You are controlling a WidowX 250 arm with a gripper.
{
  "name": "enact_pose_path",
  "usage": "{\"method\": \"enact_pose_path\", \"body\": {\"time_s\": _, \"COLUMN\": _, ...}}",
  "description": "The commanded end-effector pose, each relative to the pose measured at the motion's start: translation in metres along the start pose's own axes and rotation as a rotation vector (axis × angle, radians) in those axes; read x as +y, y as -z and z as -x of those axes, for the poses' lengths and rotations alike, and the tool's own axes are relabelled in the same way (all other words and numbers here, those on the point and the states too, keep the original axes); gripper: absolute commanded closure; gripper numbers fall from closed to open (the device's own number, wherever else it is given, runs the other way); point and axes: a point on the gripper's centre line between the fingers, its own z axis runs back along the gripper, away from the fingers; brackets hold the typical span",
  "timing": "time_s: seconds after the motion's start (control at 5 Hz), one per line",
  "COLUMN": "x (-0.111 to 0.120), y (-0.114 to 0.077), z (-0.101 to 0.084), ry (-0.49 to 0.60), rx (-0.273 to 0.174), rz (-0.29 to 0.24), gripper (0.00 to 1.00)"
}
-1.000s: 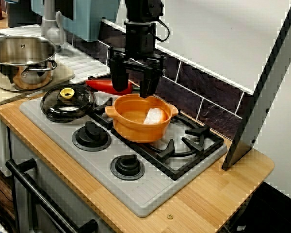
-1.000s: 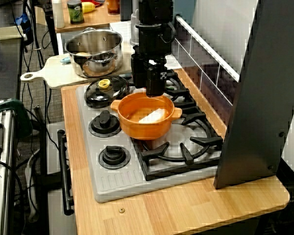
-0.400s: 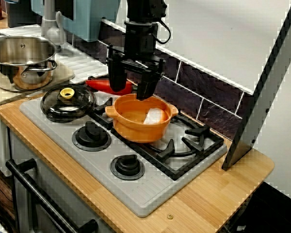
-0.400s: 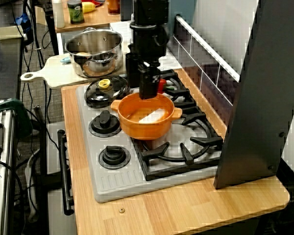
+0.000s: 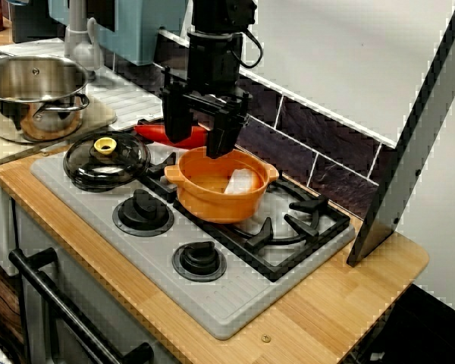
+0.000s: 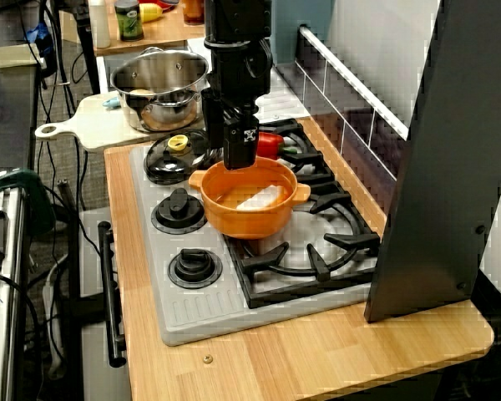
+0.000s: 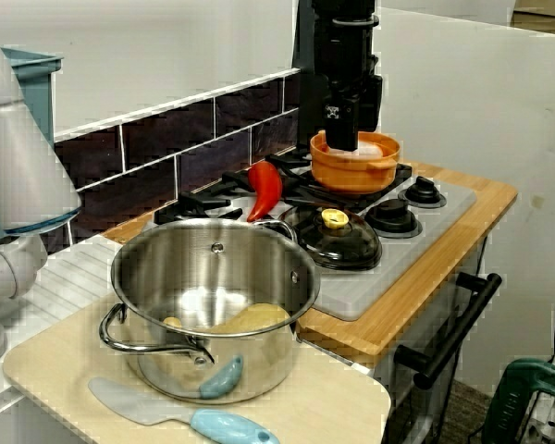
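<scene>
In the view from the stove's front corner, my black gripper [image 5: 196, 141] hangs open and empty over the back left rim of an orange pot [image 5: 212, 199]. The pot sits on the burner grate and holds a white lump [image 5: 243, 180]. A red pepper [image 5: 155, 133] lies just behind and left of my fingers. In the higher view along the stove, the gripper [image 6: 231, 144] is above the pot's [image 6: 246, 219] far rim, with the pepper [image 6: 269, 144] beside it. In the view from behind the steel pot, the gripper [image 7: 344, 134] hangs above the orange pot [image 7: 351, 171].
A black glass lid with a yellow knob [image 5: 106, 159] lies on the stove's [image 5: 235, 303] left side. A steel pot [image 5: 34, 98] stands on a cutting board further left, with a light blue spatula [image 7: 217, 425] beside it. A dark slanted panel [image 5: 409, 144] rises at the right end.
My gripper has shifted left, from over the orange pot's back rim toward its back left rim and the red pepper. It stays open. The pot and lid have not moved.
</scene>
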Motion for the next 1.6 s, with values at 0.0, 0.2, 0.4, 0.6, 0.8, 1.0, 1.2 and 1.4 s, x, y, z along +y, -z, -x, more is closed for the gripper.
{"method": "enact_pose_path", "body": {"time_s": 0.0, "x": 0.014, "y": -0.012, "z": -0.016, "ry": -0.039, "rx": -0.028, "rz": -0.009, "gripper": 0.0}}
{"method": "enact_pose_path", "body": {"time_s": 0.2, "x": 0.01, "y": -0.007, "z": -0.021, "ry": -0.051, "rx": -0.014, "rz": -0.026, "gripper": 0.0}}
{"method": "enact_pose_path", "body": {"time_s": 0.4, "x": 0.004, "y": 0.002, "z": -0.03, "ry": -0.072, "rx": 0.018, "rz": -0.066, "gripper": 0.0}}
{"method": "enact_pose_path", "body": {"time_s": 0.6, "x": 0.003, "y": 0.005, "z": -0.032, "ry": -0.069, "rx": 0.027, "rz": -0.069, "gripper": 0.0}}
{"method": "enact_pose_path", "body": {"time_s": 0.8, "x": 0.001, "y": 0.005, "z": -0.026, "ry": -0.052, "rx": 0.026, "rz": -0.069, "gripper": 0.0}}
{"method": "enact_pose_path", "body": {"time_s": 1.0, "x": 0.001, "y": 0.003, "z": -0.025, "ry": -0.046, "rx": 0.018, "rz": -0.063, "gripper": 0.0}}
{"method": "enact_pose_path", "body": {"time_s": 1.2, "x": 0.002, "y": 0.002, "z": -0.025, "ry": -0.045, "rx": 0.019, "rz": -0.058, "gripper": 0.0}}
{"method": "enact_pose_path", "body": {"time_s": 1.4, "x": 0.004, "y": 0.001, "z": -0.023, "ry": -0.042, "rx": 0.02, "rz": -0.052, "gripper": 0.0}}
